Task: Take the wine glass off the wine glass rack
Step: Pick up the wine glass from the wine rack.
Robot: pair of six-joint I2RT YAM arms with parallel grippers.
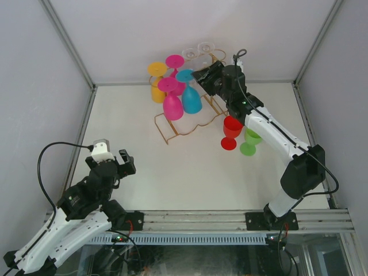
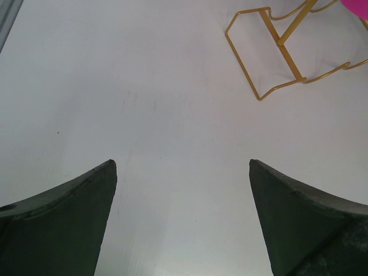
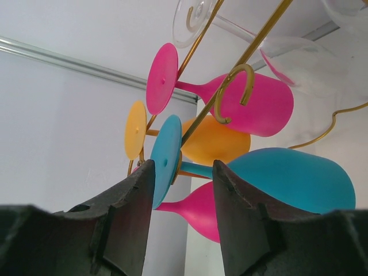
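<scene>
I see the wine glass rack at the far middle of the bench, a thin gold wire stand with a wavy base, and the right wrist view shows its top rails ending in curled loops. It carries most of the glasses, hung bowl-down by their feet: a blue wine glass on the right side of the cluster, a magenta glass just left of it, a second magenta one behind, a yellow-orange glass at the far left, and clear glasses at the back (these are hard to make out against the wall). Two more are off the rack and stand upright on the bench to its right, a red glass and a green glass close together, both partly hidden under the right arm. My right gripper is up at the rack's right rail, beside the blue wine glass. From its own camera the jaws stand partly apart, with the glass's round foot and stem lined up in the gap. I cannot tell whether either finger touches the glass, and it hangs on the rail. My left gripper hovers well above bare bench at the near left, spread fully wide with nothing between its fingers.
</scene>
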